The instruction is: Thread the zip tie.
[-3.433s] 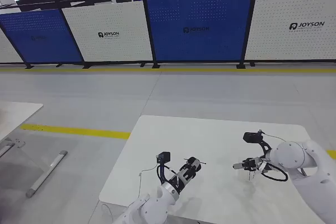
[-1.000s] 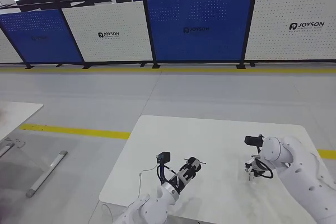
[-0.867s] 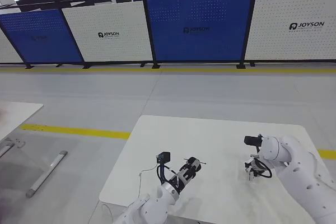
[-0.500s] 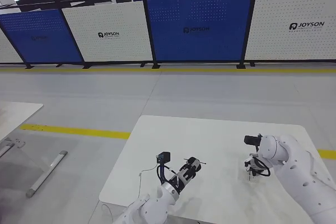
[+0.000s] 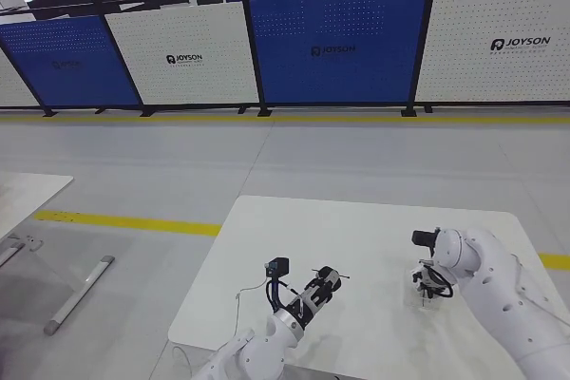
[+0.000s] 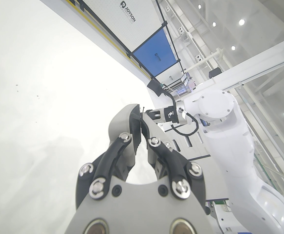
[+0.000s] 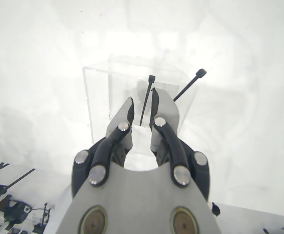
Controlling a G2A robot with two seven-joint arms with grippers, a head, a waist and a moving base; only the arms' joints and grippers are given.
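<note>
**Right gripper astride a tie in the box, left gripper closed**

A row of blue and white panels [image 5: 337, 52] stands at the back of a grey floor [image 5: 266, 152], and a yellow line [image 5: 123, 222] crosses the floor in front of them. A white table [image 5: 361, 228] fills the near middle of the top view. The corner of a side table [image 5: 19, 195] shows off to its left.

The left gripper [image 5: 334, 275] sits over the near left part of the table, pointing across it toward the other arm. Its fingers [image 6: 134, 127] are pressed together at the tips. A thin dark sliver [image 6: 143, 109] pokes out just past them, and I cannot tell what it is.

The right gripper [image 7: 142, 96] is over the right part of the table, well apart from the left one and pointing down at the tabletop. Its fingers are spread, with a clear gap between the pads.

Directly under it a small clear box [image 7: 98, 98] stands on the table. Two black zip ties stand in the box with their heads up.

One tie [image 7: 147, 94] rises in the gap between the spread fingers, close against one pad and apart from the other. I cannot tell whether it touches the near pad, and it is not clamped.

The second tie [image 7: 188, 85] leans out over the box's far side, beside the gripper and outside its fingers.
</note>
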